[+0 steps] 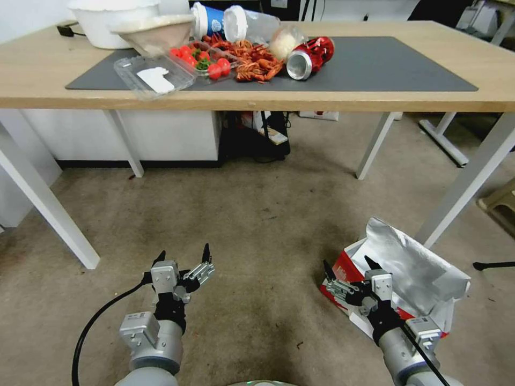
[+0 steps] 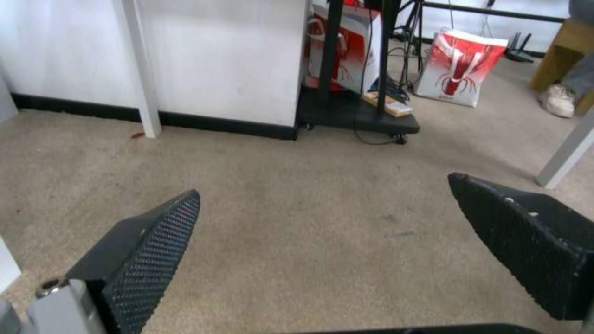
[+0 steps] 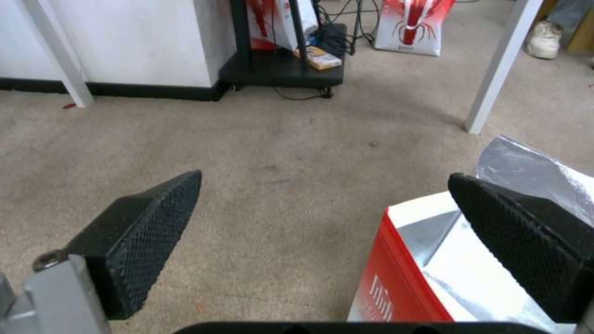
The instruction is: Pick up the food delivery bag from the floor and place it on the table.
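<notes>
The food delivery bag [image 1: 413, 273] stands on the floor [image 1: 257, 236] at my right, by a white table leg. It is red and white, its top gaping with crumpled silver foil lining [image 3: 532, 171] standing up. My right gripper [image 1: 348, 268] hangs open just in front of the bag's left side, one fingertip over its rim; the red panel [image 3: 390, 278] sits under that finger in the right wrist view. My left gripper [image 1: 182, 256] is open over bare carpet [image 2: 309, 218], well left of the bag. The table [image 1: 32, 69], light wood with a dark grey mat [image 1: 386, 64], stands ahead.
On the mat lie a red can [image 1: 310, 56], crayfish [image 1: 256, 61], tomatoes [image 1: 206, 61], a clear tray [image 1: 153, 75] and cups. White table legs [image 1: 48, 201] flank the carpet. A black stand [image 2: 352, 116] and another red-and-white bag [image 2: 461, 67] sit behind the table.
</notes>
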### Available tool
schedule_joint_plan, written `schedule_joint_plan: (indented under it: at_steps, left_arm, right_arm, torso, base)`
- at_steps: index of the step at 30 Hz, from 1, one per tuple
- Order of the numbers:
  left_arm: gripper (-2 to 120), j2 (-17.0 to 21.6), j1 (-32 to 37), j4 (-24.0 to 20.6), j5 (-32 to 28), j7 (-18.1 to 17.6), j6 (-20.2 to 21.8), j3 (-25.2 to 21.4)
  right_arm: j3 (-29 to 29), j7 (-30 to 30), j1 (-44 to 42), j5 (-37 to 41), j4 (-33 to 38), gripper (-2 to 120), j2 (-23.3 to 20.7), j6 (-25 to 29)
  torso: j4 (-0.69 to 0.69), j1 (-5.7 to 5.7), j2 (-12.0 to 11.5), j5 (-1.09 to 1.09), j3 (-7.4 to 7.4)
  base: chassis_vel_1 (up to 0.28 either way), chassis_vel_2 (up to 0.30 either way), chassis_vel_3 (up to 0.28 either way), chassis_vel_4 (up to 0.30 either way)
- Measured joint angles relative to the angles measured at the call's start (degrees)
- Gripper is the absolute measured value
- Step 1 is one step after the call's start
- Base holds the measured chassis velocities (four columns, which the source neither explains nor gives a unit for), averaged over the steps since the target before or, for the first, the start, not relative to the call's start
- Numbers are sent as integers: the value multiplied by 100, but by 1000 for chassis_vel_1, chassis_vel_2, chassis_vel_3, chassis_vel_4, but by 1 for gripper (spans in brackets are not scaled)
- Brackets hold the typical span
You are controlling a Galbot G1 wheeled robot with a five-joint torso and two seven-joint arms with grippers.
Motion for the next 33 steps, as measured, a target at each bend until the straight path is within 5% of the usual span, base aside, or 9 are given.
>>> schedule_joint_plan:
  at_steps: [33]
  left_arm:
    - [100, -17, -23, 131, 15, 83, -234, -5]
  right_arm:
    - [65, 5, 30, 39, -49, 100, -74, 0]
  torso:
    - [0, 9, 47, 0, 0]
  base:
    - [0, 0, 0, 0]
